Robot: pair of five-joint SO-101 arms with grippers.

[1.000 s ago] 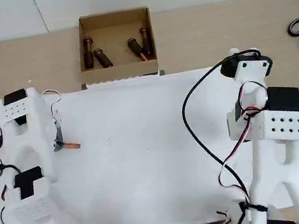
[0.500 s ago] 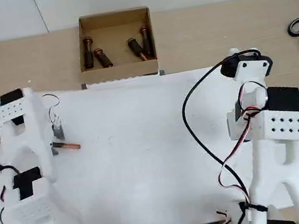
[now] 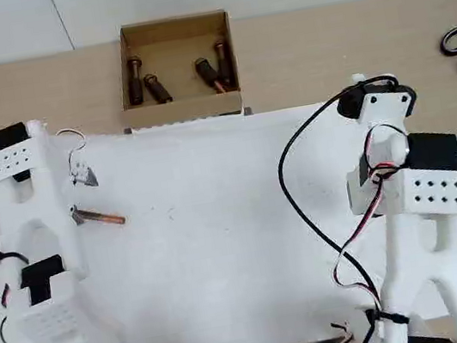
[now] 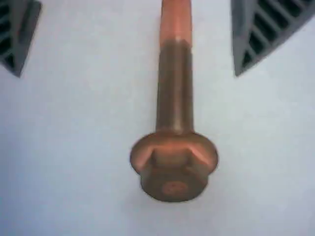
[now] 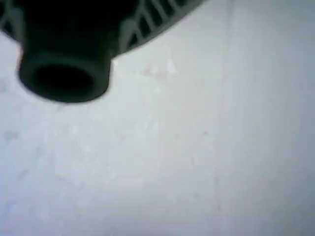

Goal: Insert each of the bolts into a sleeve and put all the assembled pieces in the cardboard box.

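Okay so the left gripper (image 3: 83,197) is spread wide with nothing in it; the bolt (image 4: 173,147) lies flat on the white sheet (image 3: 224,250) just under it, head toward the left arm, shank running out between the jaws toward the right arm; the right gripper (image 3: 363,89), well apart, looks clamped on a dark sleeve (image 5: 64,73); left is nearer, I'd say.

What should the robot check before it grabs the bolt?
1. Left gripper open: ok.
2. Bolt between its fingers: ok.
3. Bolt lying alone on the white sheet, nothing against it: ok.
4. Right gripper holding a sleeve: ok.
5. Sleeve brought close to the bolt: not ok, the arms are far apart.
6. Room left in the cardboard box: ok.
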